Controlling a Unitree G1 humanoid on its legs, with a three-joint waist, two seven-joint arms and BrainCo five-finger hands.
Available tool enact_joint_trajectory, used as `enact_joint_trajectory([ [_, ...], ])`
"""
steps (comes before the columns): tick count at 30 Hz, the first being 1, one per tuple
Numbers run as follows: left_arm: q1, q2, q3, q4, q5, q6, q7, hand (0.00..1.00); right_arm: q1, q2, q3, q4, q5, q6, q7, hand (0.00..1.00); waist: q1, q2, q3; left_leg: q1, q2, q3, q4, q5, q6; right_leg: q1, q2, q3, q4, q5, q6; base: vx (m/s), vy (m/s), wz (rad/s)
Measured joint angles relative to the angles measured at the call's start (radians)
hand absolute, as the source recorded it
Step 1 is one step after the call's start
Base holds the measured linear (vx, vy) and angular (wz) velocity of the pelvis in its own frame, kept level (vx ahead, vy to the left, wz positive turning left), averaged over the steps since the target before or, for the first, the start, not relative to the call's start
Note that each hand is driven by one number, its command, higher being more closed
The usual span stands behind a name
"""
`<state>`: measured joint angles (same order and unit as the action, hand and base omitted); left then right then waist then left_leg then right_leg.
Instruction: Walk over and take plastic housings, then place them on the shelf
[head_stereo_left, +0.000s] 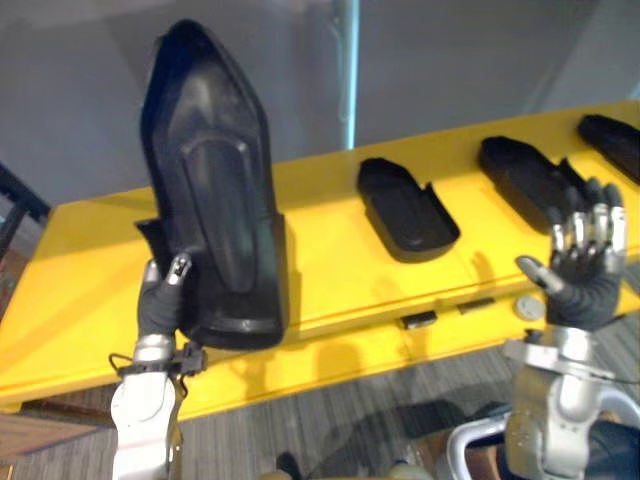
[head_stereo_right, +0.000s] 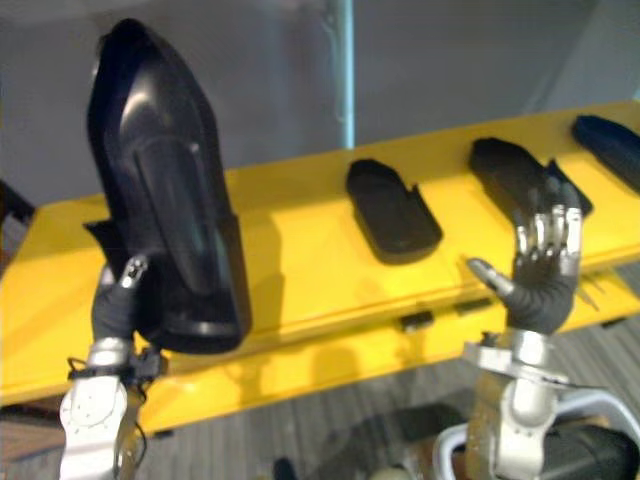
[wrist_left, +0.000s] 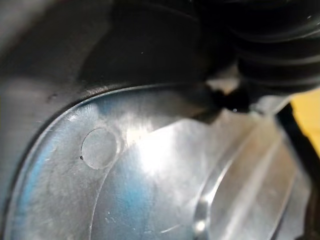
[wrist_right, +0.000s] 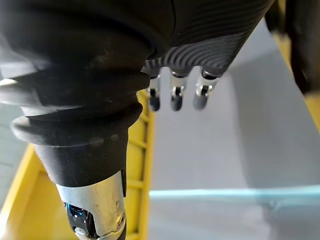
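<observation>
Gleaming black housing, long, tapered, upright

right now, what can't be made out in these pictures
- Far-right housing: cut off by the eye views' right edge.
- Housing beside it: partly hidden behind the open right hand.
- Yellow surface: a stretch hidden behind the held housing in the left hand.
- Small parts on its front edge: too small to identify.

The yellow shelf is bare toward its left edge, behind the upright housing in the left hand; three lying housings occupy its right part.
</observation>
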<state>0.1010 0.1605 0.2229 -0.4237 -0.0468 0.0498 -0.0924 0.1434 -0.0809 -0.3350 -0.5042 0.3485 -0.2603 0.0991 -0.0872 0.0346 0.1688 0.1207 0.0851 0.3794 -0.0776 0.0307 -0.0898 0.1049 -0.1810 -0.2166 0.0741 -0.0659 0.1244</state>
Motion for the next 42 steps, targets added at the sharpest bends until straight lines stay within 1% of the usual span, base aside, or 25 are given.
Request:
enact_joint_trajectory([
  [1, -0.017, 0.006, 0.001, 0.019, -0.005, 0.018, 0.001, 1.00, 0.001, 0.000, -0.002, 0.000, 0.000, 0.002, 0.007, 0.00, -0.005, 0.000, 0.000, 0.000, 0.000, 0.002, 0.000, 0.000, 0.000, 0.000, 0.000, 0.001, 0.000, 0.000, 0.000, -0.01, 0.015, -0.16],
  [2, -0.058, 0.025, 0.002, 0.076, -0.003, 0.058, 0.011, 1.00, 0.001, -0.001, -0.004, 0.000, 0.000, 0.004, 0.018, 0.00, -0.009, 0.004, 0.002, 0.002, 0.000, 0.010, 0.000, 0.000, 0.000, -0.004, 0.001, 0.009, -0.002, 0.005, 0.001, -0.02, 0.013, -0.13],
  [3, -0.078, 0.036, 0.002, 0.110, 0.003, 0.077, 0.018, 1.00, 0.000, -0.001, -0.005, 0.000, 0.000, 0.005, 0.024, 0.00, -0.010, 0.006, 0.002, 0.002, 0.000, 0.015, 0.000, 0.000, 0.000, -0.006, 0.003, 0.015, -0.005, 0.009, 0.001, -0.03, 0.026, -0.22],
  [5, -0.152, 0.071, 0.017, 0.254, 0.009, 0.160, 0.056, 1.00, 0.000, -0.005, -0.005, 0.000, 0.013, 0.007, 0.058, 0.00, -0.017, 0.017, 0.007, 0.000, 0.001, 0.033, -0.001, 0.001, 0.000, -0.015, 0.006, 0.032, -0.019, 0.021, 0.002, -0.03, 0.023, -0.24],
  [6, -0.167, 0.075, 0.024, 0.291, 0.010, 0.179, 0.063, 1.00, 0.000, -0.006, -0.004, -0.001, 0.018, 0.007, 0.065, 0.00, -0.022, 0.018, 0.007, 0.000, 0.002, 0.040, -0.001, 0.001, 0.000, -0.016, 0.007, 0.036, -0.021, 0.024, 0.002, -0.01, 0.013, -0.17],
  [7, -0.192, 0.077, 0.044, 0.358, 0.012, 0.214, 0.085, 1.00, 0.000, -0.007, -0.002, -0.001, 0.032, 0.007, 0.079, 0.00, -0.035, 0.019, 0.007, 0.000, 0.002, 0.041, -0.001, 0.001, 0.000, -0.016, 0.007, 0.039, -0.024, 0.026, 0.003, 0.00, 0.013, -0.11],
  [8, -0.221, 0.080, 0.052, 0.428, 0.017, 0.237, 0.109, 1.00, 0.001, -0.008, 0.004, 0.000, 0.037, 0.007, 0.086, 0.00, -0.041, 0.019, 0.007, 0.002, 0.002, 0.043, -0.001, 0.001, 0.001, -0.016, 0.009, 0.043, -0.024, 0.027, 0.003, 0.00, 0.013, -0.07],
  [10, -0.259, 0.094, 0.049, 0.517, 0.017, 0.269, 0.144, 1.00, 0.001, -0.013, 0.013, 0.000, 0.052, 0.007, 0.101, 0.00, -0.048, 0.019, 0.007, 0.002, 0.003, 0.045, -0.001, 0.001, 0.001, -0.017, 0.010, 0.048, -0.024, 0.028, 0.002, 0.01, 0.006, -0.04],
  [11, -0.269, 0.100, 0.050, 0.550, 0.017, 0.284, 0.168, 1.00, 0.001, -0.017, 0.030, 0.000, 0.053, 0.007, 0.105, 0.00, -0.056, 0.019, 0.007, 0.003, 0.004, 0.046, -0.001, 0.001, 0.000, -0.017, 0.011, 0.049, -0.025, 0.029, 0.001, 0.00, 0.000, 0.00],
  [13, -0.281, 0.101, 0.049, 0.583, 0.017, 0.303, 0.196, 1.00, 0.001, -0.017, 0.061, 0.001, 0.053, 0.007, 0.116, 0.00, -0.063, 0.019, 0.007, 0.004, 0.004, 0.049, -0.002, 0.001, 0.000, -0.018, 0.012, 0.052, -0.024, 0.029, 0.001, 0.01, 0.007, -0.04],
  [16, -0.303, 0.102, 0.049, 0.630, 0.022, 0.327, 0.229, 1.00, 0.005, -0.017, 0.086, 0.003, 0.052, 0.007, 0.122, 0.00, -0.065, 0.020, 0.008, 0.009, 0.008, 0.058, -0.002, 0.001, 0.000, -0.018, 0.016, 0.057, -0.025, 0.035, -0.003, 0.00, 0.005, -0.07],
  [18, -0.312, 0.102, 0.049, 0.654, 0.027, 0.330, 0.247, 1.00, 0.006, -0.017, 0.087, 0.004, 0.053, 0.006, 0.122, 0.00, -0.065, 0.021, 0.008, 0.013, 0.009, 0.066, -0.002, 0.001, 0.000, -0.018, 0.017, 0.061, -0.026, 0.038, -0.003, -0.02, 0.005, -0.10],
  [20, -0.326, 0.103, 0.049, 0.674, 0.027, 0.331, 0.250, 1.00, 0.009, -0.017, 0.088, 0.006, 0.056, 0.006, 0.122, 0.00, -0.066, 0.022, 0.009, 0.015, 0.008, 0.067, -0.002, 0.001, 0.000, -0.017, 0.017, 0.063, -0.026, 0.038, -0.003, -0.03, 0.005, -0.05],
  [23, -0.351, 0.103, 0.037, 0.697, 0.025, 0.348, 0.253, 1.00, 0.009, -0.018, 0.111, 0.011, 0.070, 0.006, 0.122, 0.00, -0.070, 0.028, 0.012, 0.015, 0.008, 0.067, -0.003, 0.005, 0.001, -0.017, 0.016, 0.065, -0.027, 0.040, -0.001, -0.03, 0.006, -0.01],
  [25, -0.370, 0.103, 0.030, 0.722, 0.025, 0.356, 0.250, 1.00, 0.009, -0.018, 0.125, 0.016, 0.070, 0.006, 0.122, 0.00, -0.075, 0.034, 0.011, 0.013, 0.008, 0.067, -0.006, 0.007, 0.001, -0.017, 0.017, 0.065, -0.029, 0.041, -0.001, -0.02, 0.002, 0.01],
  [26, -0.376, 0.103, 0.030, 0.723, 0.025, 0.368, 0.248, 1.00, 0.009, -0.018, 0.129, 0.019, 0.069, 0.006, 0.122, 0.00, -0.078, 0.036, 0.011, 0.013, 0.008, 0.067, -0.008, 0.009, 0.001, -0.017, 0.017, 0.064, -0.029, 0.041, -0.001, 0.00, 0.000, 0.00],
  [29, -0.390, 0.105, 0.014, 0.751, 0.027, 0.369, 0.239, 1.00, 0.009, -0.019, 0.132, 0.022, 0.069, 0.006, 0.119, 0.00, -0.086, 0.045, 0.009, 0.008, 0.008, 0.066, -0.008, 0.012, 0.003, -0.019, 0.017, 0.062, -0.031, 0.045, -0.001, 0.00, 0.000, 0.00],
  [36, -0.469, 0.117, -0.007, 0.827, 0.069, 0.397, 0.207, 1.00, 0.004, -0.027, 0.145, 0.054, 0.069, 0.007, 0.114, 0.00, -0.089, 0.047, 0.008, 0.000, 0.011, 0.066, -0.008, 0.023, 0.004, -0.029, 0.021, 0.064, -0.031, 0.054, -0.005, -0.01, 0.005, -0.01],
  [42, -0.517, 0.148, -0.008, 0.891, 0.105, 0.441, 0.170, 1.00, 0.004, -0.028, 0.148, 0.054, 0.069, 0.007, 0.095, 0.00, -0.096, 0.047, 0.008, 0.000, 0.012, 0.069, -0.009, 0.030, 0.008, -0.034, 0.024, 0.078, -0.034, 0.064, -0.005, -0.02, 0.008, -0.05],
])
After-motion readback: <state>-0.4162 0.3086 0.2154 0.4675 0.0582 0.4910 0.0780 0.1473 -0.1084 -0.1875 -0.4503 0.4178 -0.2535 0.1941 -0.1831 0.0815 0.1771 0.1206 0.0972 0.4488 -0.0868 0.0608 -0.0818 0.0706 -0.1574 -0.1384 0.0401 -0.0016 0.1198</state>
